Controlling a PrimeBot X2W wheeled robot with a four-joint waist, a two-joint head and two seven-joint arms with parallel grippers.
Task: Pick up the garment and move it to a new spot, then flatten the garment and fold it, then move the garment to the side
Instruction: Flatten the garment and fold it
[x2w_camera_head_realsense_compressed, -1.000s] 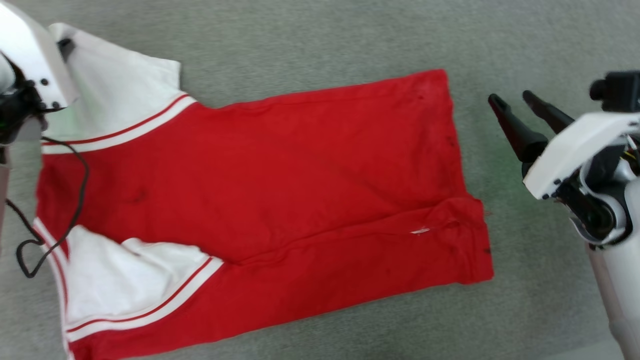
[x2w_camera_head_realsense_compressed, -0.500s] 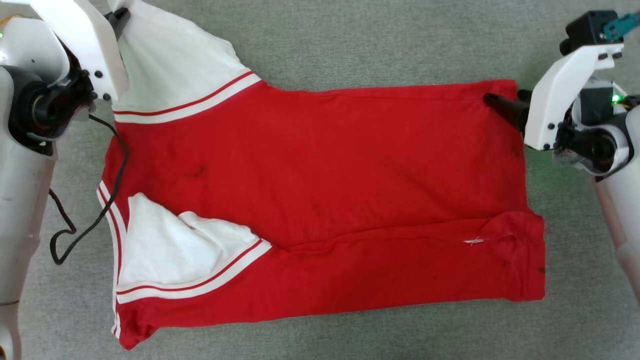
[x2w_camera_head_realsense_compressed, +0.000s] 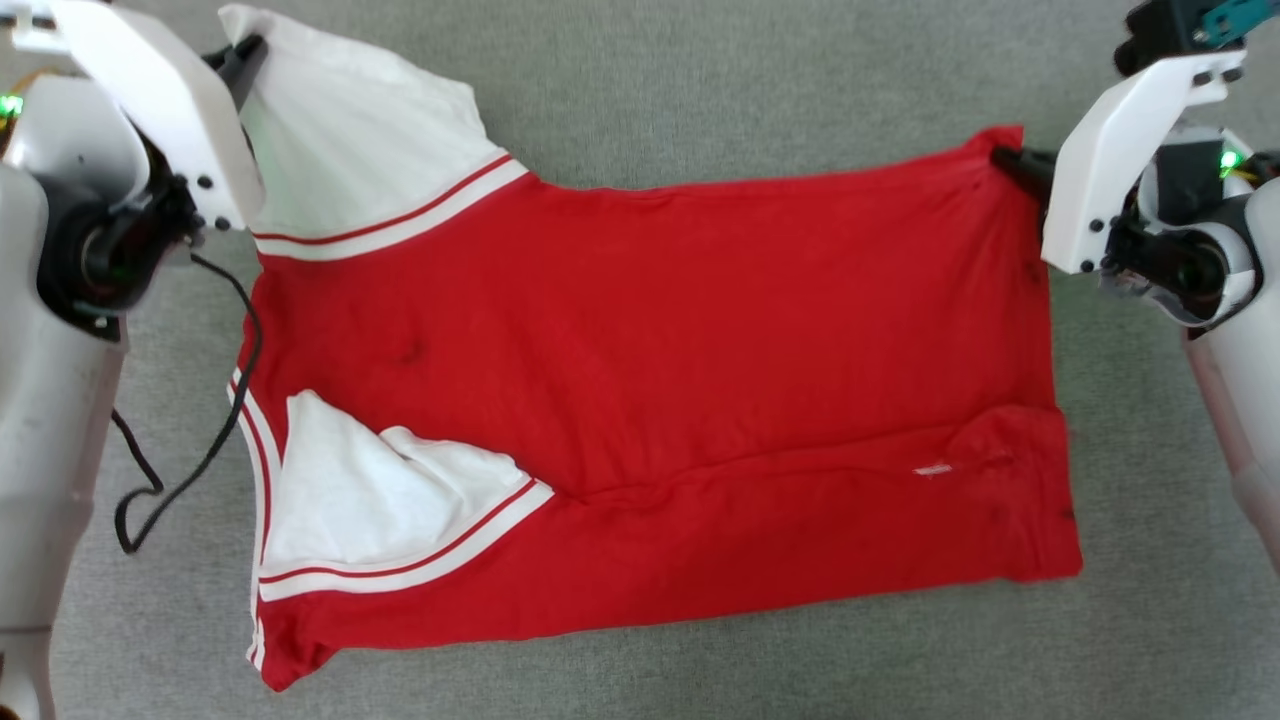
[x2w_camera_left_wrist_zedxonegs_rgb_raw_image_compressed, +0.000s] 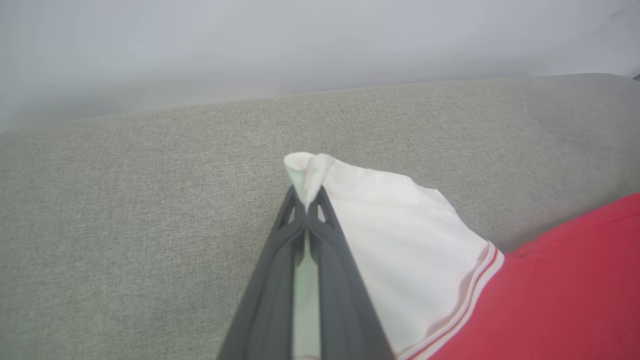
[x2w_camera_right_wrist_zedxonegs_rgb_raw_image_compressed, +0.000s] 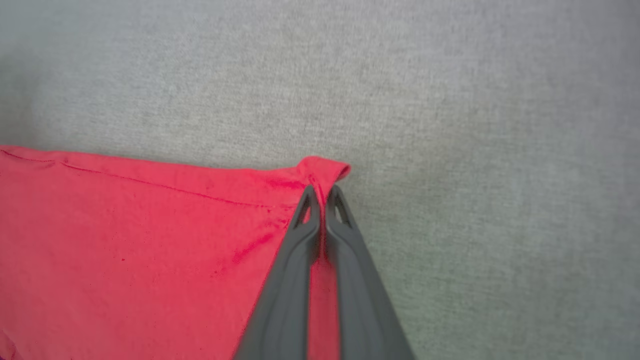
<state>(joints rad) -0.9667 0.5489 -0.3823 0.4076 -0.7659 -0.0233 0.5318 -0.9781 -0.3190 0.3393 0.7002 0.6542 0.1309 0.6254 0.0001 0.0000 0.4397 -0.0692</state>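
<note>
Shirt (x2w_camera_head_realsense_compressed: 650, 350) is clamped at far-left sleeve (x2w_camera_left_wrist_zedxonegs_rgb_raw_image_compressed: 400, 225) by left gripper (x2w_camera_left_wrist_zedxonegs_rgb_raw_image_compressed: 306, 200), at far-right corner (x2w_camera_right_wrist_zedxonegs_rgb_raw_image_compressed: 325, 172) by right gripper (x2w_camera_right_wrist_zedxonegs_rgb_raw_image_compressed: 322, 192). Long axis is laid left-right.

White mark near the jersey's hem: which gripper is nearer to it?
Right. The right gripper is shut on the jersey at its far hem corner, the end where the white mark lies. The left gripper pinches the far white sleeve at the opposite end.

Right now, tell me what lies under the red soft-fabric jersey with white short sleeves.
The red jersey lies spread on a grey woven fabric surface, visible around its edges. Anything beneath its middle is covered and cannot be seen.
</note>
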